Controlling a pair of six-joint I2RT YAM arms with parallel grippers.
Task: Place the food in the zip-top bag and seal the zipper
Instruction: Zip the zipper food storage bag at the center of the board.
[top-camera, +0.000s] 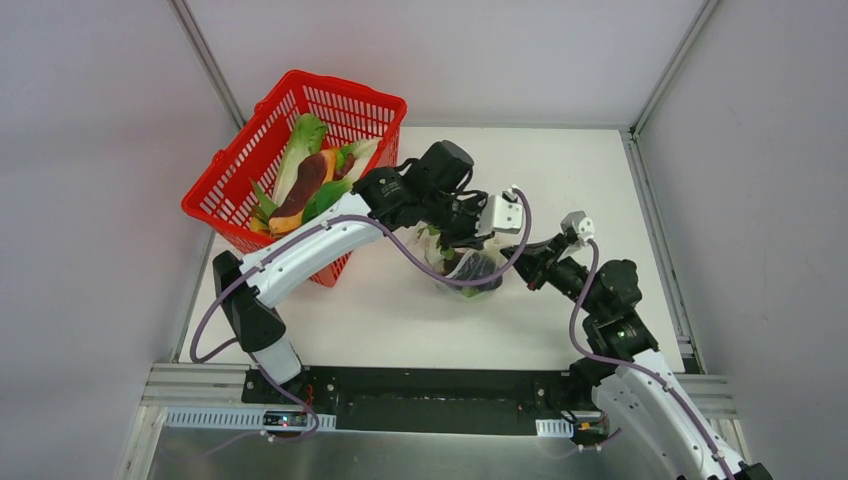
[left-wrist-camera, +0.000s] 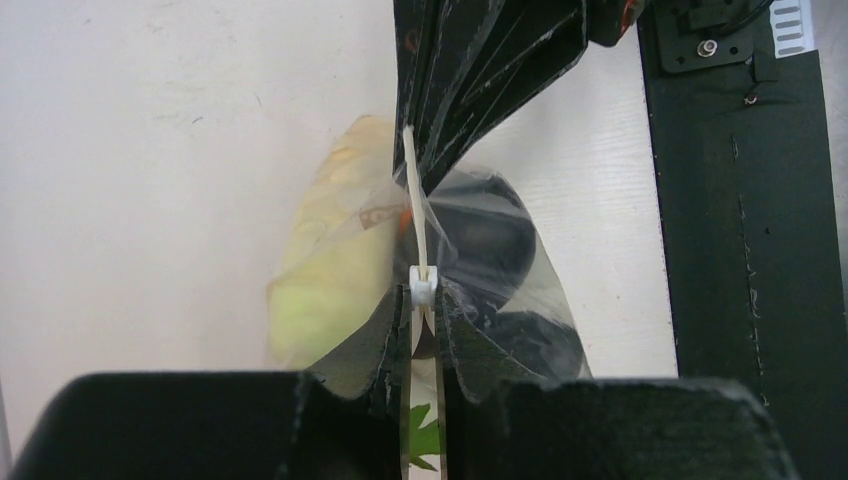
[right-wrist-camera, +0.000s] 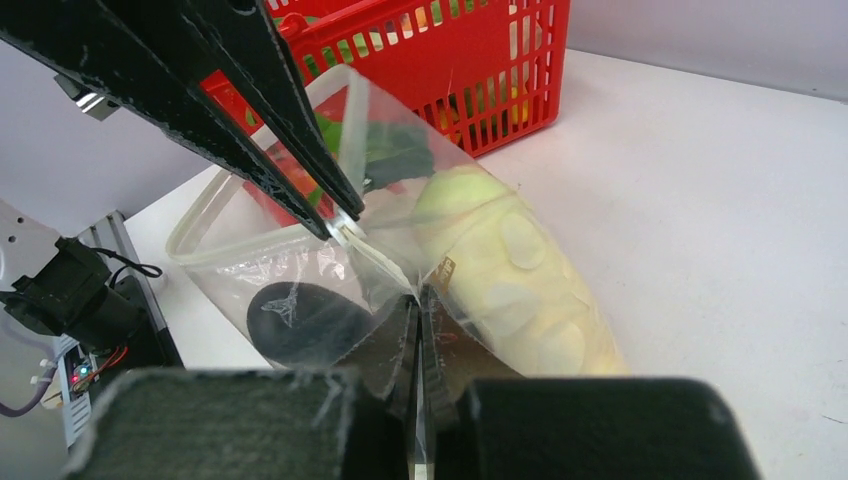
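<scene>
White bench (top-camera: 620, 180) boxed in by grey walls (top-camera: 90, 150).
Walls stand left, behind and right of the bench; metal posts (top-camera: 203, 52) rise at its far corners; a black strip (top-camera: 430, 395) and silver rail (top-camera: 190, 380) line its near edge.

White shells (top-camera: 310, 248), blk joints (top-camera: 250, 315), purple cables (top-camera: 470, 285), white cams (top-camera: 503, 213)

Left gripper (top-camera: 453, 240) and right gripper (top-camera: 520, 260) meet fingertip to fingertip, each directly ahead of the other. Both sets of jaws are pressed together, pinching the zip-top bag (right-wrist-camera: 260, 255). Both arms are extended, with the left wrist angled downward and the right roughly level.
</scene>
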